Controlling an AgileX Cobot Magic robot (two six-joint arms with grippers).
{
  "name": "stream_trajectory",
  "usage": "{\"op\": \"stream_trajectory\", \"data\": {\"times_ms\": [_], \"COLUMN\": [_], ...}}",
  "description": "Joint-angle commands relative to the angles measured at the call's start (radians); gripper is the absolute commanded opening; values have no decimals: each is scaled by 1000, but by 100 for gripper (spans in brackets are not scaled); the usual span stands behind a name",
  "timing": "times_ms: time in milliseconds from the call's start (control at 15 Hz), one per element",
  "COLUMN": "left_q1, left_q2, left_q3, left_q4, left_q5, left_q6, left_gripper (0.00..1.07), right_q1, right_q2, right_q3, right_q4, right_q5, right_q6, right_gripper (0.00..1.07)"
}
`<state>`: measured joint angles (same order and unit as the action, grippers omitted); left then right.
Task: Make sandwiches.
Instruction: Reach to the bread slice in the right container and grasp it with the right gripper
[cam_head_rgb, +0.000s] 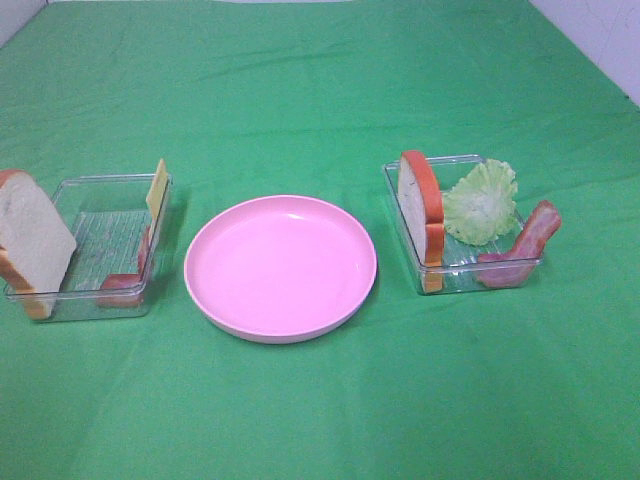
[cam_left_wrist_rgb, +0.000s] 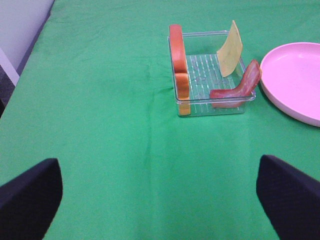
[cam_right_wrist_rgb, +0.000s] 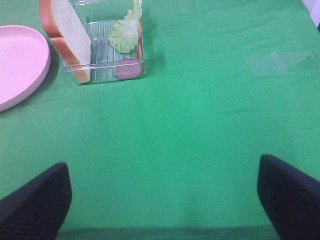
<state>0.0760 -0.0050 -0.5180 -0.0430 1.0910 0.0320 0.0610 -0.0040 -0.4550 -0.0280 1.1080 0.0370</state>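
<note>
Green cloth covers the whole table, from one edge of the high view to the other. A round pink plate sits in the middle of that view.

Two clear plastic trays flank it: the left tray at the middle left and the right tray at the middle right, each just beside the plate.

The arms do not show in the high view. In the wrist views, the left gripper has its two black fingers spread wide apart over bare cloth, holding nothing. The right gripper is just as wide, with nothing between its fingers.

The sandwich parts are all in the trays. The left bread slice stands on its edge at the left end of the left tray. The right bread slice stands on its edge at the left end of the right tray.

A lettuce leaf stands up at the back of the right tray. The right bacon strip lies in that tray's front right corner and curls up over the rim.

The left bacon strip curls up in the front right corner of the left tray. A thin cheese slice leans in its back right corner.
</note>
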Motion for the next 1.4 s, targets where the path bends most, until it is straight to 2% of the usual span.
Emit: {"op": "stream_trajectory", "data": {"times_ms": [67, 600, 733, 933, 1067, 1267, 1400], "left_q1": [3, 3, 3, 3, 3, 3, 3], "left_q2": [-13, -13, -13, -13, -13, -13, -13], "left_q3": [2, 2, 2, 2, 2, 2, 2], "left_q4": [-10, -10, -10, -10, -10, -10, -10], "left_q5": [-14, -14, -14, -14, -14, -14, -14], "left_q6": [2, 2, 2, 2, 2, 2, 2], "left_gripper": [100, 100, 100, 100, 100, 100, 100], "right_q1": [-1, -1, -1, -1, -1, -1, -1], "right_q2": [-32, -27, 45, 385, 715, 1029, 1175], "right_q3": [1, 1, -11, -111, -260, -464, -566], "right_q4": [-7, -3, 28, 101, 136, 149, 156], "right_q5": [-6, -6, 12, 55, 55, 53, 59], "right_q6": [-15, -15, -10, -20, -26, -50, -75], "right_gripper": [96, 96, 96, 96, 96, 96, 96]}}
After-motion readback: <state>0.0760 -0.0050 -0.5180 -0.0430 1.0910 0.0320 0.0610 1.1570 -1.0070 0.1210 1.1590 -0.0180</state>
